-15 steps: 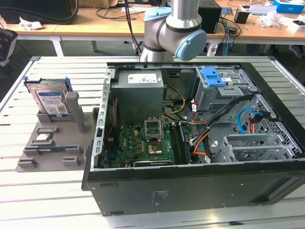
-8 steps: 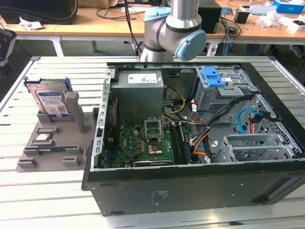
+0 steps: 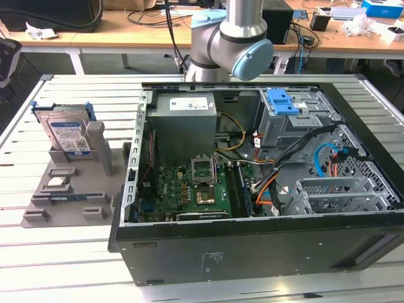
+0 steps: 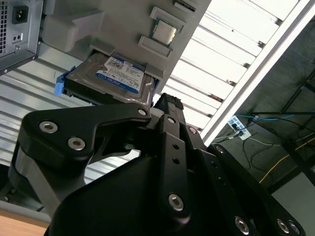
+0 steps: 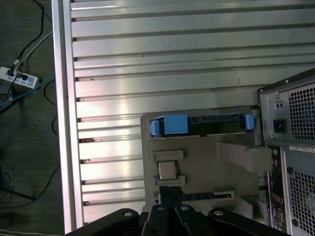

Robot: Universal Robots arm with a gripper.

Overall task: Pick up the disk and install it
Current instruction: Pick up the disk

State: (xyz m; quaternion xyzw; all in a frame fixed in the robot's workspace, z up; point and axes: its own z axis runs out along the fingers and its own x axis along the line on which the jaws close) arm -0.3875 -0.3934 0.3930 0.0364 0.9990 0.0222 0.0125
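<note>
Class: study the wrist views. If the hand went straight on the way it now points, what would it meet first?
Probably the grey holder, near the small chip seated in it; the disk stands farther along. Depth from the hand is unclear, so this is a guess.

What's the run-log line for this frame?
disk: upright in grey holder, not picked | gripper: apart from disk | computer case: open, beside holder
</note>
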